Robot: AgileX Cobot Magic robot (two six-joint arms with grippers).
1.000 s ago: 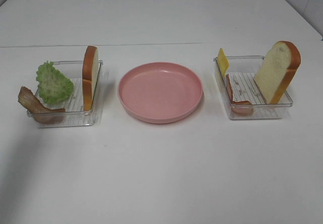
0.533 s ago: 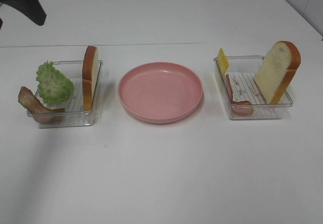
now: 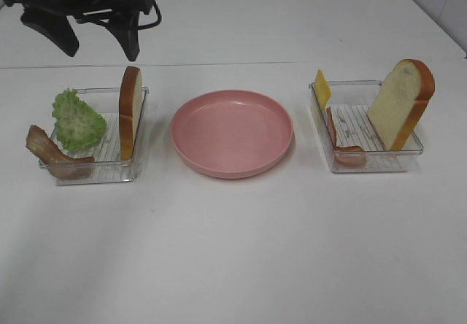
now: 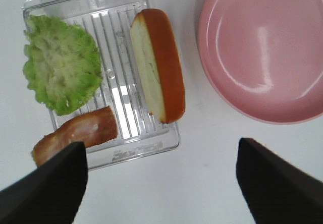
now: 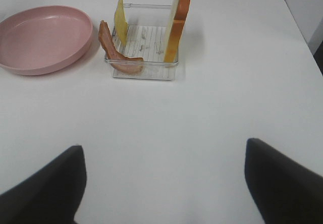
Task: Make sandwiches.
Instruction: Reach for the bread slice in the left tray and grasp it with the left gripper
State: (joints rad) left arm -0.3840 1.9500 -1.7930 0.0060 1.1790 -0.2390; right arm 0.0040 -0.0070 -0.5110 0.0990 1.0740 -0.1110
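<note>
The left clear tray (image 3: 109,149) holds an upright bread slice (image 3: 130,111), a green lettuce leaf (image 3: 76,120) and a bacon strip (image 3: 51,155). The right clear tray (image 3: 365,130) holds a leaning bread slice (image 3: 401,103), a yellow cheese slice (image 3: 322,89) and bacon (image 3: 339,141). My left gripper (image 3: 91,39) hangs open and empty above the table just behind the left tray. Its wrist view looks down on the bread (image 4: 156,65), lettuce (image 4: 60,70) and bacon (image 4: 75,135). My right gripper (image 5: 164,183) is open and empty, well short of the right tray's bread (image 5: 177,24).
A round pink plate (image 3: 232,133) sits between the trays, with nothing on it; it also shows in the left wrist view (image 4: 262,47) and the right wrist view (image 5: 43,37). White table all around. The right arm is outside the exterior high view.
My left arm has come into the exterior high view from the top left and moved right, to behind the left tray. The food and plate have not moved.
</note>
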